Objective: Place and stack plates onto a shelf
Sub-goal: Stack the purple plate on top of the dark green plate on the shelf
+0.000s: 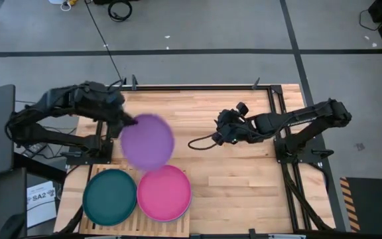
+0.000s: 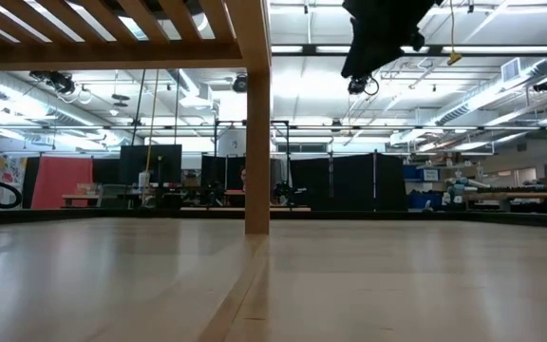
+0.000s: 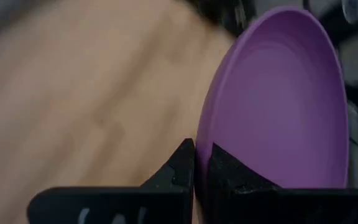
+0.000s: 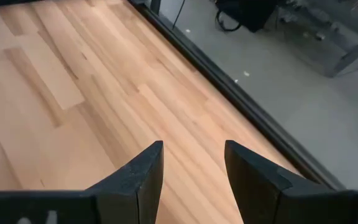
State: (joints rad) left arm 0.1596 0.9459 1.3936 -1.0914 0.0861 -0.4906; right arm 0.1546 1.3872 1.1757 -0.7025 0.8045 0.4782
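A purple plate hangs above the table's left half, just beyond the far edge of the shelf, with my left gripper shut on it. A teal plate and a magenta plate lie side by side on the shelf's slats at the near left. From table height, the shelf's slats and a leg show from below. My right gripper hovers open over the bare middle of the table, nothing between its fingers. My left gripper pinches the purple plate's rim between its two fingers, at the edge nearest the left arm. The fingers reach in from the table's left, slanting downward. The plate is lifted clear of table and shelf, extending away beyond the fingertips, its hollow face in view.
Bare butcher-block tabletop stretches across the middle and right. A black metal frame runs along the table's right side by the right arm's base. A black cable loops below the right gripper.
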